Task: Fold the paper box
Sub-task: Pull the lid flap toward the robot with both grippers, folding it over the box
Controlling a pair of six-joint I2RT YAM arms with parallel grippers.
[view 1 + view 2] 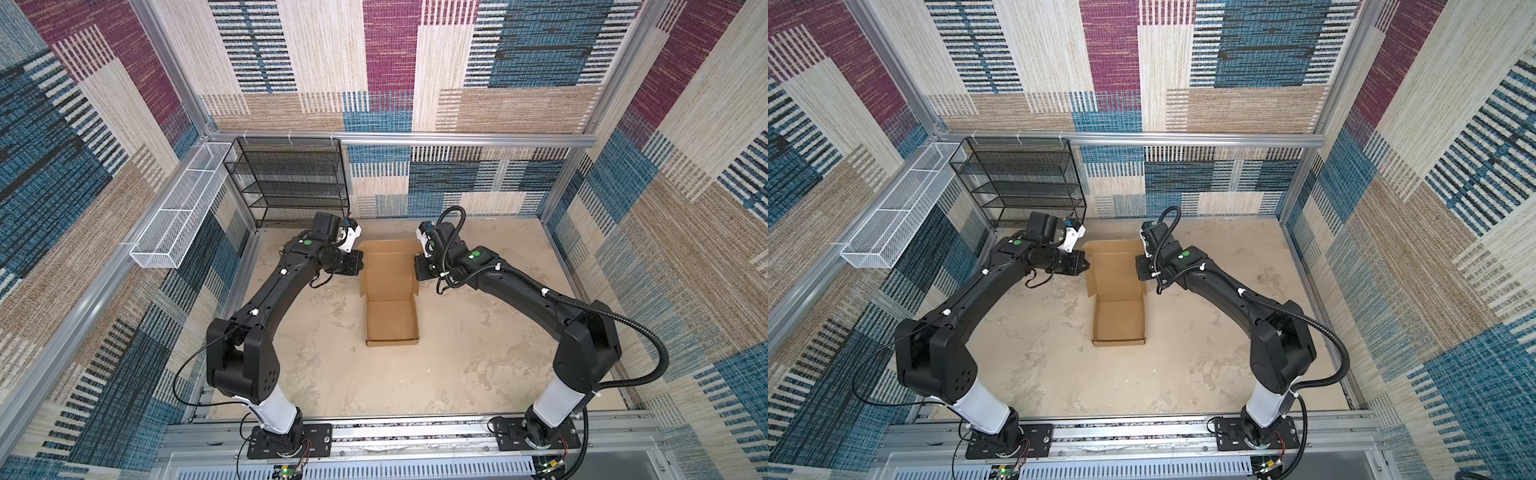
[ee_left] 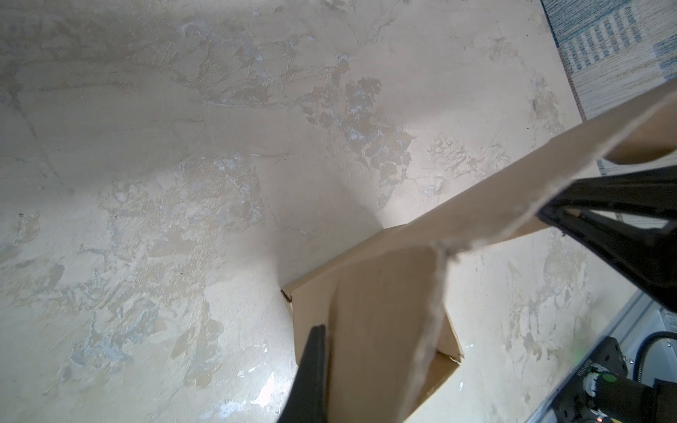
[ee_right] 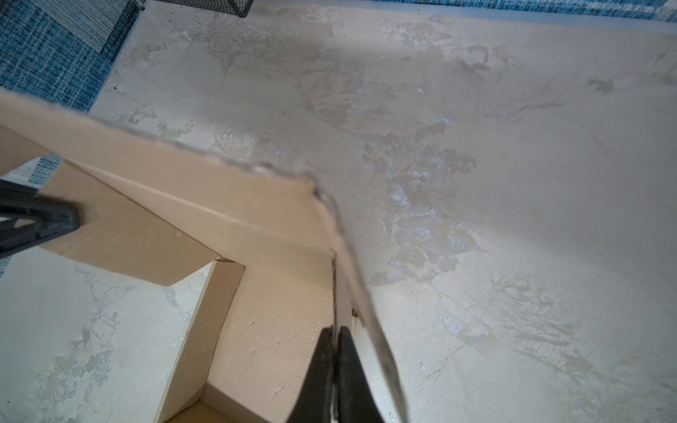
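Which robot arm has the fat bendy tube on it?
The right arm: a ribbed black hose runs along it. The left arm has only a thin cable.

Brown cardboard paper box (image 1: 390,316): shallow tray formed, lid open rearward, side flaps raised, centre of table (image 1: 478,353).

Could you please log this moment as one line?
left claw: shut on open lid of brown cardboard box | right claw: shut on same lid
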